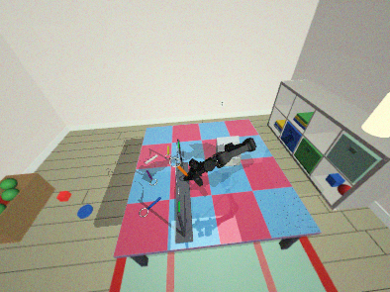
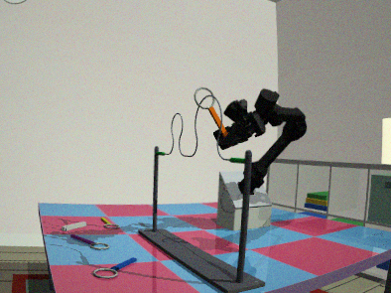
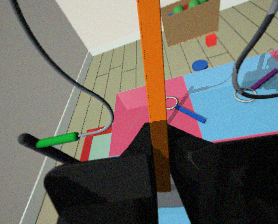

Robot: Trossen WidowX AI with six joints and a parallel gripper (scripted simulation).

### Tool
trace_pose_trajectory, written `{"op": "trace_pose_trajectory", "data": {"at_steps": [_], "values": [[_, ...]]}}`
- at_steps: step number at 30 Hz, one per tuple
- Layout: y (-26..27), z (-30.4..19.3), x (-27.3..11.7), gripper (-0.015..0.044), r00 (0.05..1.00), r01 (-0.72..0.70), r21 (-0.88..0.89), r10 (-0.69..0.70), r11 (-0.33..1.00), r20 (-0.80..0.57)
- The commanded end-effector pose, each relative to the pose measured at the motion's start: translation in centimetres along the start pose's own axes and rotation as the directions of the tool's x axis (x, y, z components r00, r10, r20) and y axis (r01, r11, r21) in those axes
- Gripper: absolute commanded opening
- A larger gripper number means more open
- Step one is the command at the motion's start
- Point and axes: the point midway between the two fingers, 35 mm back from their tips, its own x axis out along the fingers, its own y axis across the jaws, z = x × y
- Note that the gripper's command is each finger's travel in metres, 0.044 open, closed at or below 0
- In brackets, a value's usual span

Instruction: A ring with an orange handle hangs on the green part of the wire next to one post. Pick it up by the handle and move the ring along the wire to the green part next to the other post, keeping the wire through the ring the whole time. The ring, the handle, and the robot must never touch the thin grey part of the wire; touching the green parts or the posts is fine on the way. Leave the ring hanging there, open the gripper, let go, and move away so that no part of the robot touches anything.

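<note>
The orange handle (image 1: 183, 170) (image 2: 215, 116) (image 3: 152, 60) is held in my gripper (image 1: 188, 176) (image 2: 222, 137) (image 3: 153, 127), which is shut on its lower part. The ring (image 2: 203, 88) is at the top of the tall wire hump nearer the near post (image 2: 245, 237), in the exterior view. The wire (image 2: 196, 128) (image 3: 75, 90) seems to pass through it; whether they touch I cannot tell. The near green part (image 1: 178, 207) (image 2: 237, 160) (image 3: 57, 140) is beside the top of that post; the far green part (image 2: 160, 153) is by the far post (image 2: 156, 193). The ring is outside the wrist view.
The wire's lower hump lies toward the far post. A blue-handled ring tool (image 1: 154, 203) (image 2: 124, 264) (image 3: 191, 113), a purple one (image 1: 149, 175) (image 2: 81, 239), a yellow one (image 2: 105, 221) and a white block (image 1: 150, 159) (image 2: 74, 225) lie on the table left of the grey base.
</note>
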Motion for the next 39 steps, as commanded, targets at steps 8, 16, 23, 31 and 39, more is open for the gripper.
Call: {"op": "trace_pose_trajectory", "data": {"at_steps": [8, 16, 23, 31, 39], "values": [[0.8, 0.1, -0.3, -0.015, 0.996, -0.083, 0.13, 0.08, 0.988, 0.027], [1.3, 0.2, -0.3, -0.015, 0.99, -0.138, 0.223, 0.131, 0.965, 0.049], [1.7, 0.3, -0.3, -0.015, 0.982, -0.186, 0.301, 0.172, 0.935, 0.072], [2.1, 0.4, -0.3, -0.015, 0.971, -0.24, 0.386, 0.216, 0.891, 0.103], [2.5, 0.6, -0.4, -0.015, 0.957, -0.291, 0.466, 0.257, 0.835, 0.138]]}}
